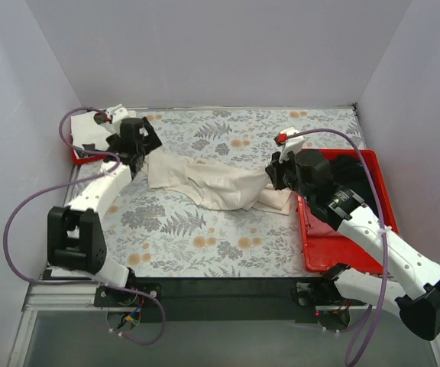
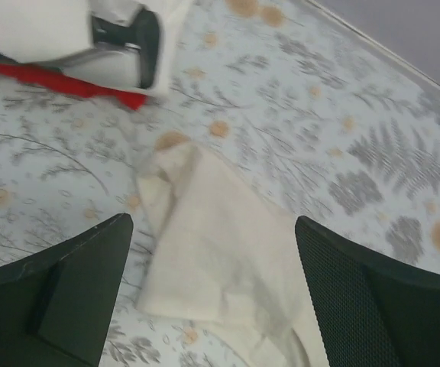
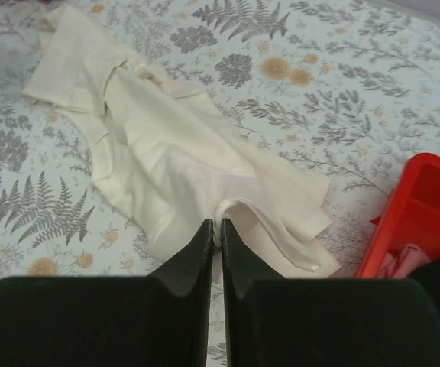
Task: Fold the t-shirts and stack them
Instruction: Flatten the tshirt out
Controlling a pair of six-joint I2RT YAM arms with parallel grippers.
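Lying crumpled on the floral tabletop [image 1: 197, 245]: one cream t-shirt [image 1: 208, 183], unfolded.
Fabric plain, wrinkled, drawn into a long band running left to right. Right claw [image 3: 220, 229] clenched on a raised fold at its right end, near the red tray [image 1: 334, 252]. Left claw [image 2: 212, 229] released, fingers wide apart, above its left end.

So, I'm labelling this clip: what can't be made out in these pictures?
Right tray contents: top view, the right arm covers them; right wrist view cuts off a pinkish cloth at its edge.
Left tray: top view, left arm hides most; left wrist view blurs it.
Right end of the cream t-shirt: top view, under the right gripper.
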